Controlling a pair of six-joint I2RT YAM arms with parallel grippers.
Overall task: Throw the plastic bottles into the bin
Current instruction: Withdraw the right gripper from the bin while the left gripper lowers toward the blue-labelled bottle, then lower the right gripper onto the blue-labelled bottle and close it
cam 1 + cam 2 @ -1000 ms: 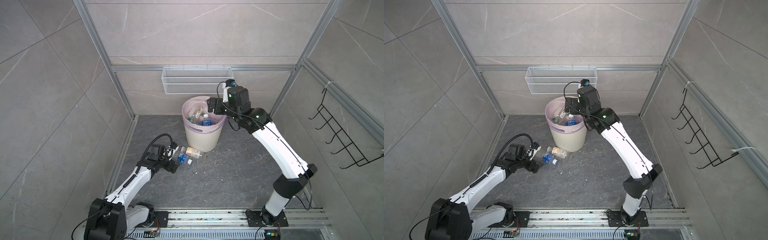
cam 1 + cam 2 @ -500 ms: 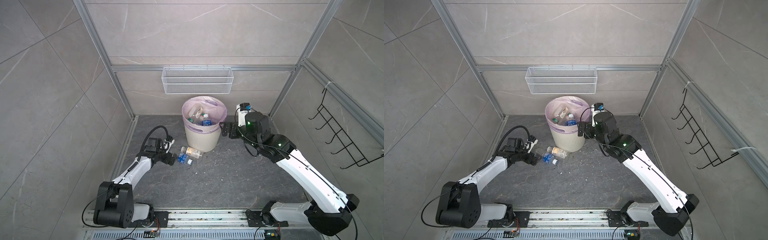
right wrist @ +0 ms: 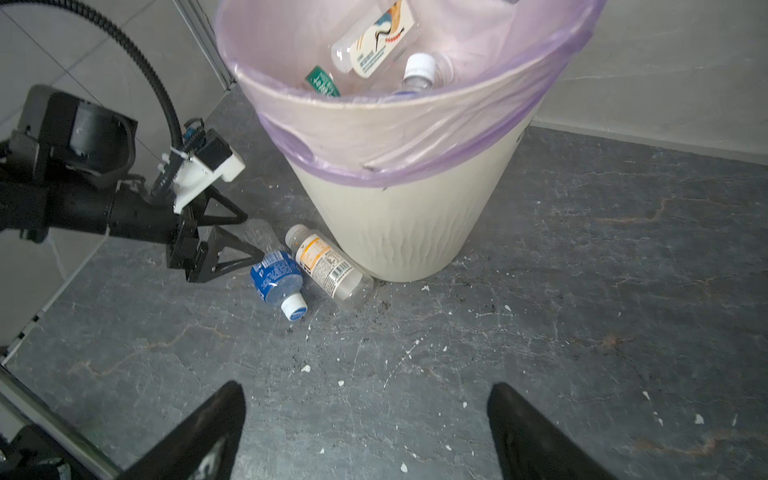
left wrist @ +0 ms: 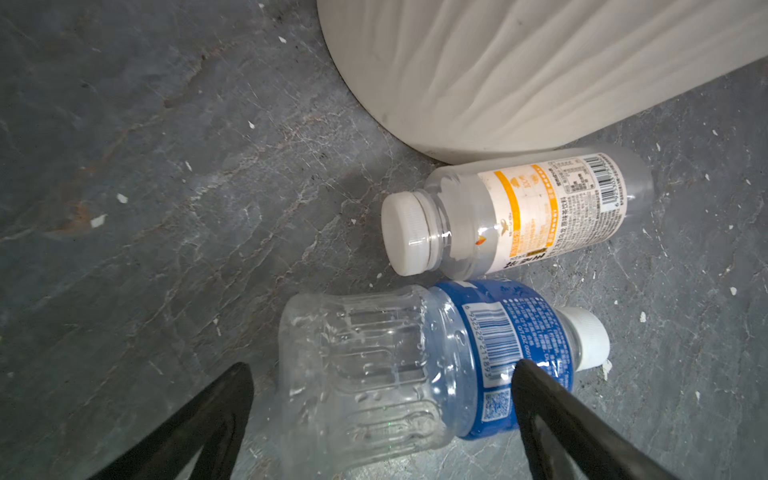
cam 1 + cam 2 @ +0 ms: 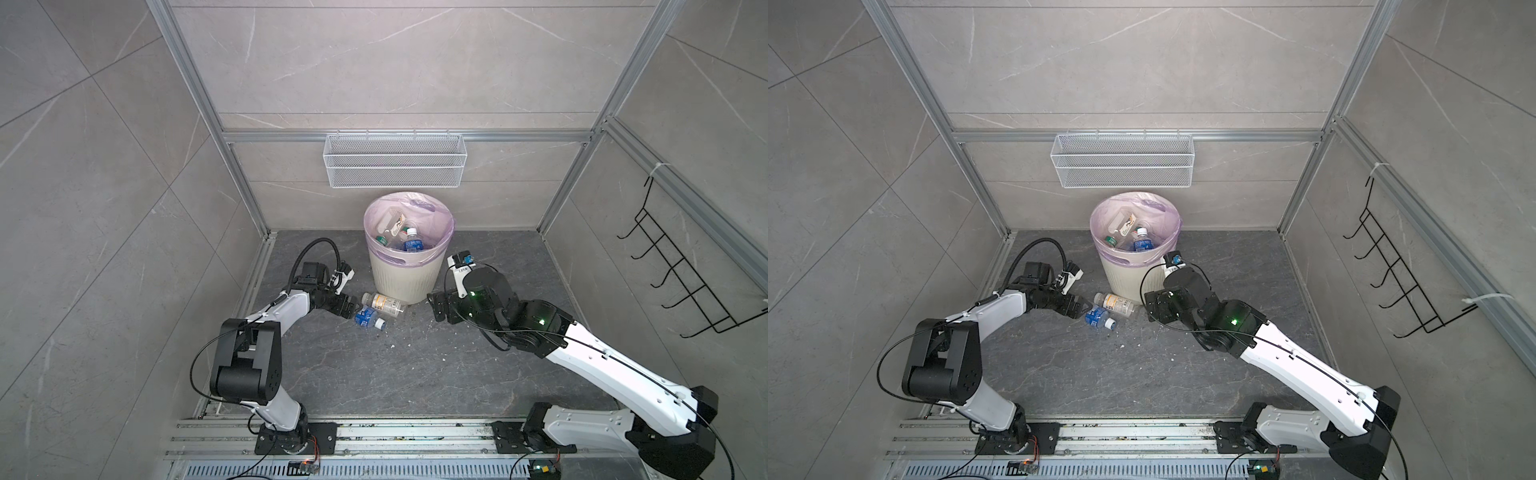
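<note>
One bin (image 5: 405,278), three bottles (image 5: 412,244) visible inside. Two on the floor (image 5: 415,365): blue-label bottle (image 5: 365,318), orange-label bottle (image 5: 383,303). Left jaws spread astride the blue-label bottle; right jaws spread, empty.

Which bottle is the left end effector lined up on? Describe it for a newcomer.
Find the cream bin below the white wire basket; two bottles lie at its foot. The target is the blue-labelled bottle, clear and ribbed, between the open left end effector's fingers. Unlike the orange-labelled bottle beside it, it lies farther from the bin.
</note>
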